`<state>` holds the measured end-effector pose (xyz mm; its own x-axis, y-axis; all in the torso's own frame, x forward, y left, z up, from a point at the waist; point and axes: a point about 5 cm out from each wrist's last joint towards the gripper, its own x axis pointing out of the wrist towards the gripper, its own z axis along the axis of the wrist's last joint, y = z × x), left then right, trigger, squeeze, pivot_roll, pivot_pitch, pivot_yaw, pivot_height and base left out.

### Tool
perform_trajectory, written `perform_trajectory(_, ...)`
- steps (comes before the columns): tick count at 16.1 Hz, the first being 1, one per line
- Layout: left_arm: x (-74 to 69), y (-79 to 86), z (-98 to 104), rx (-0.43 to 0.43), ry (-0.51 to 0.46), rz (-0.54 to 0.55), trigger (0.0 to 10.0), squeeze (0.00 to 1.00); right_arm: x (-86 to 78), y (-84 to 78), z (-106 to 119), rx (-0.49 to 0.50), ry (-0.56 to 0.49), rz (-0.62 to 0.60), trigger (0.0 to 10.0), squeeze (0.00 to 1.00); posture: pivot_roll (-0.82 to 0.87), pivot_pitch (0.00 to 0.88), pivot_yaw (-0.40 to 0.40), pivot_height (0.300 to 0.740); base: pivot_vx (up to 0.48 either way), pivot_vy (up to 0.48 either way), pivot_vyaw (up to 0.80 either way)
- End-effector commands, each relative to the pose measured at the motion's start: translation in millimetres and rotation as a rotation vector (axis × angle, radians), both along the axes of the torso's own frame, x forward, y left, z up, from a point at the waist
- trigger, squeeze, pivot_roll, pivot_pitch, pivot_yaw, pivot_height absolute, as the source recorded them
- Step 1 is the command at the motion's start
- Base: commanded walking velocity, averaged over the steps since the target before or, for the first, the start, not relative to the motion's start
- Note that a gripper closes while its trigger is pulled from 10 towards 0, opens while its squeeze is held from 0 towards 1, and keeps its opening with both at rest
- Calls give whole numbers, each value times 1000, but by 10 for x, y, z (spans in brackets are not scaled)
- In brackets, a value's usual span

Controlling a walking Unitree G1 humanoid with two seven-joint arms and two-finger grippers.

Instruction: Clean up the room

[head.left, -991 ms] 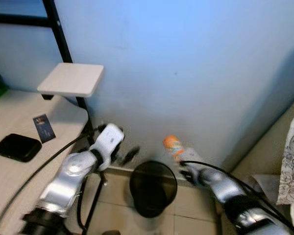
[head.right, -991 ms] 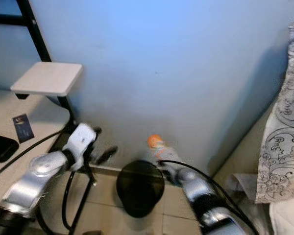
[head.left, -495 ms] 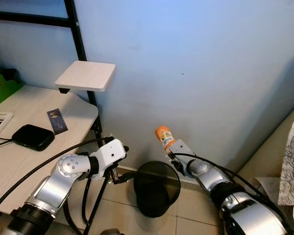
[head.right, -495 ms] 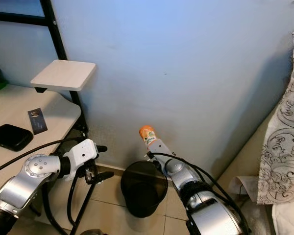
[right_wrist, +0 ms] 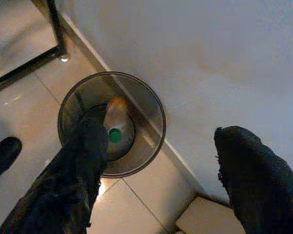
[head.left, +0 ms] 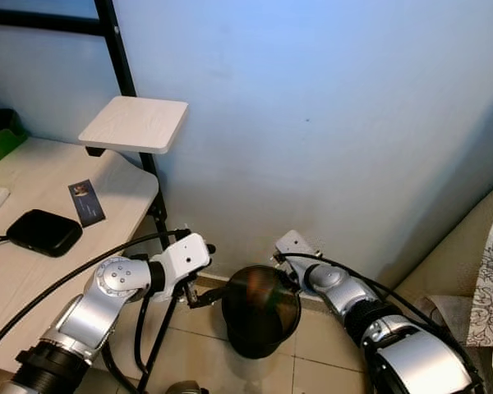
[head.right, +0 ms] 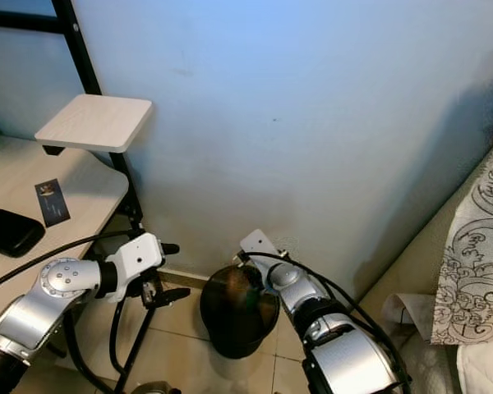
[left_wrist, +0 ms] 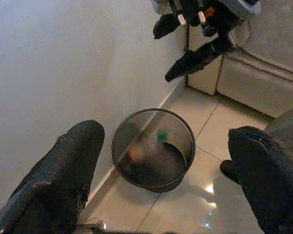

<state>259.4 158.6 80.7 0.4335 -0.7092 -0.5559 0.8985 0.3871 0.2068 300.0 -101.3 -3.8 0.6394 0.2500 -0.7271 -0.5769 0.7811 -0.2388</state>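
A black mesh waste bin [head.left: 232, 318] stands on the tiled floor against the blue wall. A plastic bottle [right_wrist: 115, 116] with a green cap and an orange end lies inside the bin [right_wrist: 154, 109]. My right gripper [right_wrist: 161, 131] hangs open just above the bin's rim on its right side, with nothing between its fingers. In the left wrist view the right gripper [left_wrist: 167, 54] shows above the bin [left_wrist: 118, 146]. My left gripper [head.left: 209, 275] is open to the left of the bin, next to the desk's black leg.
A light wooden desk [head.left: 33, 279] at the left carries a black device [head.left: 39, 232] and a small card [head.left: 85, 202]. A white shelf [head.left: 135, 124] juts from a black pole [head.left: 125, 74]. A beige sofa edge [head.left: 468, 246] and patterned cloth [head.right: 476, 246] lie at the right.
The bottle that my right gripper held above the bin now lies in the bin. The right gripper has opened and moved slightly. The camera shifted slightly.
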Motion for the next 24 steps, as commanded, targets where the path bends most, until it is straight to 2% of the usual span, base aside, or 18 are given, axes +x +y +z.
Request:
perform_trajectory(1, 8, 33, 10, 14, -14, 13, 10000, 0, -30, 12, -25, 16, 12, 22, 10000, 1000, 153, 0, -51, 740, 0, 0, 0)
perform_trajectory(4, -22, -9, 0, -16, -18, 49, 10000, 0, -45, -10, -28, 101, -9, -14, 10000, 1000, 150, 0, -50, 740, 0, 0, 0)
perform_trajectory(5, -40, -53, -6, -62, -25, 89, 10000, 0, 4, -75, 43, 180, -88, -72, 10000, 1000, 147, 0, -49, 740, 0, 0, 0)
perform_trajectory(7, -27, -102, 1, -126, -67, 179, 10000, 0, 31, -225, 134, 274, -187, -198, 10000, 1000, 139, 0, -42, 740, 0, 0, 0)
perform_trajectory(9, 106, -77, 35, -241, -128, 444, 10000, 0, -18, -481, 403, 476, -383, -462, 10000, 1000, 94, 0, -20, 740, 0, 0, -741)
perform_trajectory(10, 165, -38, 46, -264, -162, 555, 10000, 0, -38, -576, 528, 519, -465, -565, 10000, 1000, 85, 0, -14, 740, 0, 0, -756)
perform_trajectory(12, 246, 5, 161, -382, -241, 745, 10000, 0, -67, -662, 699, 539, -574, -661, 10000, 1000, 69, 0, -2, 740, 0, 0, -756)
perform_trajectory(13, 219, 14, 172, -367, -262, 769, 10000, 0, -88, -690, 763, 511, -604, -667, 10000, 1000, 63, 0, 4, 740, 0, 0, -756)
perform_trajectory(16, 117, 30, 88, -339, -253, 813, 10000, 0, -120, -742, 853, 504, -623, -695, 10000, 1000, 65, 0, 3, 740, 0, 0, -756)
perform_trajectory(18, 135, 32, 94, -349, -254, 827, 10000, 0, -164, -757, 827, 493, -615, -729, 10000, 1000, 74, 0, -1, 740, 0, 0, -759)
perform_trajectory(24, 126, 39, 83, -309, -257, 814, 10000, 0, -210, -666, 758, 481, -563, -751, 10000, 1000, 80, 0, 7, 740, 0, 0, -761)
